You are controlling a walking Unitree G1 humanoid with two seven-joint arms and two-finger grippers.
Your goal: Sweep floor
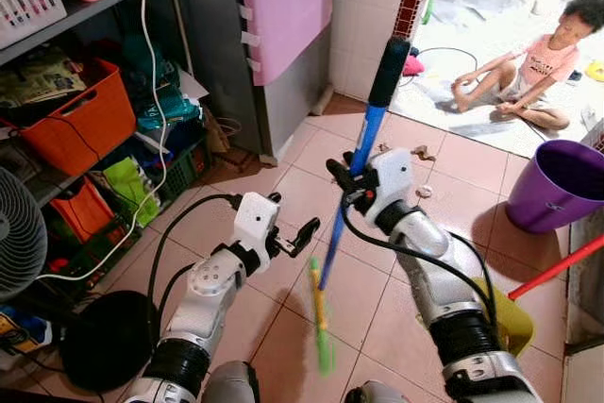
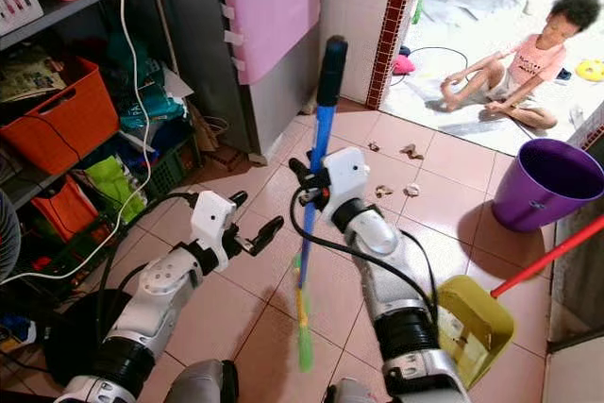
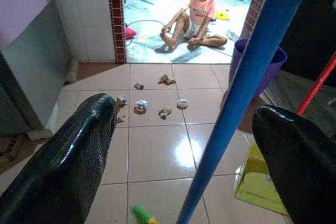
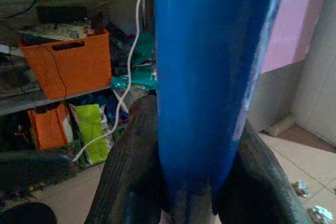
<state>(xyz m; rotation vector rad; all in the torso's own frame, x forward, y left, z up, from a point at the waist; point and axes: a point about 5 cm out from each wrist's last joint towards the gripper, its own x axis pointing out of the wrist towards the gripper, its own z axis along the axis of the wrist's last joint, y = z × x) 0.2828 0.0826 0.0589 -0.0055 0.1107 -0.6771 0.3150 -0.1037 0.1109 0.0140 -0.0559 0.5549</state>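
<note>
A broom with a blue handle [image 1: 370,129] and a black top grip stands nearly upright over the tiled floor; its green and yellow head [image 1: 321,327] blurs near the tiles. My right gripper [image 1: 351,175] is shut on the blue handle [image 4: 210,77] at mid-length. My left gripper [image 1: 291,226] is open, just left of the handle [image 3: 236,103] and not touching it. Crumpled paper scraps [image 3: 140,105] lie on the tiles ahead, near the doorway. A yellow dustpan [image 2: 472,323] with a red handle [image 2: 547,257] rests to my right.
A purple bucket [image 1: 562,186] stands at the right. A person [image 1: 528,68] sits on the floor beyond the doorway. Shelves with an orange bin [image 1: 80,120] and bags line the left. A fan [image 1: 19,233] and a black round base [image 1: 109,337] sit near left.
</note>
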